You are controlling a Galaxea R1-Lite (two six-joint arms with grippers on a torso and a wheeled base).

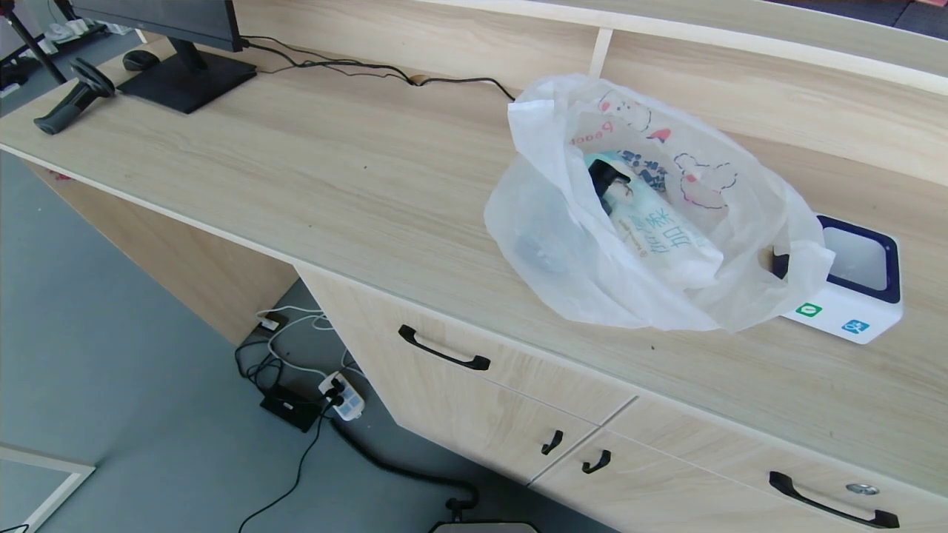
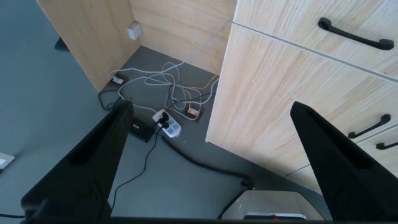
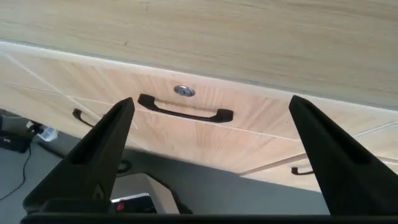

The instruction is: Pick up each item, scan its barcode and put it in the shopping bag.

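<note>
- Your left gripper (image 2: 211,109) and right gripper (image 3: 211,102) both sit in front of the bench (image 1: 333,170), facing drawer fronts. Each has its jaws spread wide and empty.
- The pump bottle (image 1: 659,233) lies inside the shopping bag (image 1: 548,222). Its long axis slants from the black pump at the back down to the base near the front edge.
- The bag sits to your right, so the right arm looks nearer.
- The white scan box (image 1: 852,296) touches the bag's right side.
- The handheld scanner (image 1: 70,100) lies well apart, far left.

Wooden counter (image 1: 311,178); grey floor (image 1: 111,385)
</note>
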